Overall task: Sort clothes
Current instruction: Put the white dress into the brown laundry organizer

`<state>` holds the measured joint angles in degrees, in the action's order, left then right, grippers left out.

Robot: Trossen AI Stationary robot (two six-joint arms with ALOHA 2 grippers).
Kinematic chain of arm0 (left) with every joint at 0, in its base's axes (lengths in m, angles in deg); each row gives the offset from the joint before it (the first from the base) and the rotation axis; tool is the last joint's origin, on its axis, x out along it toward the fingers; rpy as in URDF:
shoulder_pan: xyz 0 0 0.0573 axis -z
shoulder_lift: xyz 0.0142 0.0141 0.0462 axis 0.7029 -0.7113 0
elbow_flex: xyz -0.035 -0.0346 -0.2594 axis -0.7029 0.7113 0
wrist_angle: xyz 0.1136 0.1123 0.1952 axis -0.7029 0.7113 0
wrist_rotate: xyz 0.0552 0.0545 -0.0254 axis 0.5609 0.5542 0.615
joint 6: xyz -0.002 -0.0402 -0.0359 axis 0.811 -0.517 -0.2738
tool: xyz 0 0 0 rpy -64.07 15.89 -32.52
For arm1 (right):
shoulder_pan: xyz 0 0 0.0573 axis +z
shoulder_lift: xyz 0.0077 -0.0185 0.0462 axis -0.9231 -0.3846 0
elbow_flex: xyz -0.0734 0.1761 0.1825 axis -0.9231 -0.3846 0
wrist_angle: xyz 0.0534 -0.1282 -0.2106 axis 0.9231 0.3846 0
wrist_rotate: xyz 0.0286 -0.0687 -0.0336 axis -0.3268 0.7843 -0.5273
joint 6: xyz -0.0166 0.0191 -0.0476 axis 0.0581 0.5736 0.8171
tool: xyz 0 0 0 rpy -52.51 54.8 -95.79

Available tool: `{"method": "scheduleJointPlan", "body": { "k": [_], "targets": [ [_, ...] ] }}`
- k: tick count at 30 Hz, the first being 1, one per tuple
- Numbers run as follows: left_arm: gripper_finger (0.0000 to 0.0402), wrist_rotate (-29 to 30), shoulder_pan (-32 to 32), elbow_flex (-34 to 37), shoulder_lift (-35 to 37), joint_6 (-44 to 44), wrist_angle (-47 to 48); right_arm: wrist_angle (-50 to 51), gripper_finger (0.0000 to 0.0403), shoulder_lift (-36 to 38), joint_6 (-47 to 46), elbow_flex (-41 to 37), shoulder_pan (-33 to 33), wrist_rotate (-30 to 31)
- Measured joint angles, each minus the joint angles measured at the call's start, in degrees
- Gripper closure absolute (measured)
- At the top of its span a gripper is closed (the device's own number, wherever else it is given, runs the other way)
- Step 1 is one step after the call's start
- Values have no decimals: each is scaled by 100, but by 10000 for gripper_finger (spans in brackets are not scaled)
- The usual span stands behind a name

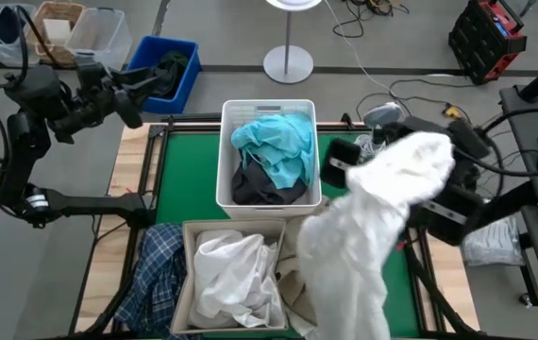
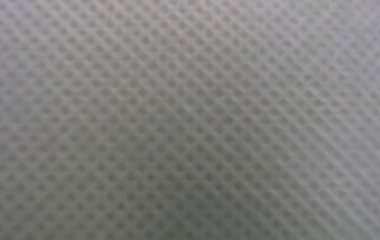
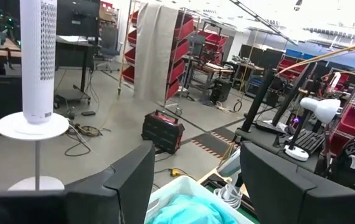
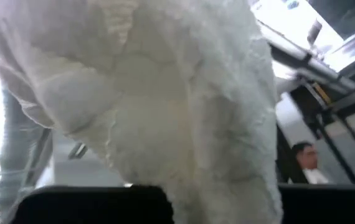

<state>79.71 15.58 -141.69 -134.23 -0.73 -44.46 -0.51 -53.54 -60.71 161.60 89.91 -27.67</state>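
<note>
My right gripper [image 4: 224, 208] is shut on a white fluffy garment [image 1: 382, 208], raised over the table's right half. In the high view the garment covers the fingers. A far white bin [image 1: 269, 106] holds a teal garment [image 1: 277, 142] and a dark grey one [image 1: 267, 189]. A near white bin [image 1: 186, 274] holds white garments [image 1: 236, 274]. A plaid shirt [image 1: 156, 269] lies left of it. My left gripper [image 1: 142, 90] is open and empty, high at the table's far left corner. White waffle cloth [image 2: 190, 120] fills the low view. My right gripper holds the white fluffy garment with a thin layer of it [image 4: 227, 180] between its two fingers [image 4: 90, 202]. Which part of the garment this is cannot be told. The garment is lifted and drapes over the gripper. Its long lower end [image 1: 344, 293] hangs toward the table's near edge.
A blue bin [image 1: 179, 57] with dark green cloth stands beyond the table's far left corner. A beige cloth [image 1: 293, 288] lies beside the near bin. Cables and a white lamp base [image 1: 288, 64] lie beyond the far edge. Green mat [image 1: 189, 179] shows left of the far bin.
</note>
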Motion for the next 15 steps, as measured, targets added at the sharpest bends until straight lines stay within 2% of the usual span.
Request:
{"method": "scheduleJointPlan", "body": {
  "k": [5, 8, 15],
  "targets": [
    [188, 0, 0, 0, -45, -36, 0, -970, 386, -401, -311, 1, -335, 55],
    [188, 0, 0, 0, -61, 44, 0, -1489, 386, -676, -350, -1, -493, 287],
    [188, -2, 0, 0, -42, 330, 4, -1943, 386, -1123, 525, -1, -939, 448]
  ]
}}
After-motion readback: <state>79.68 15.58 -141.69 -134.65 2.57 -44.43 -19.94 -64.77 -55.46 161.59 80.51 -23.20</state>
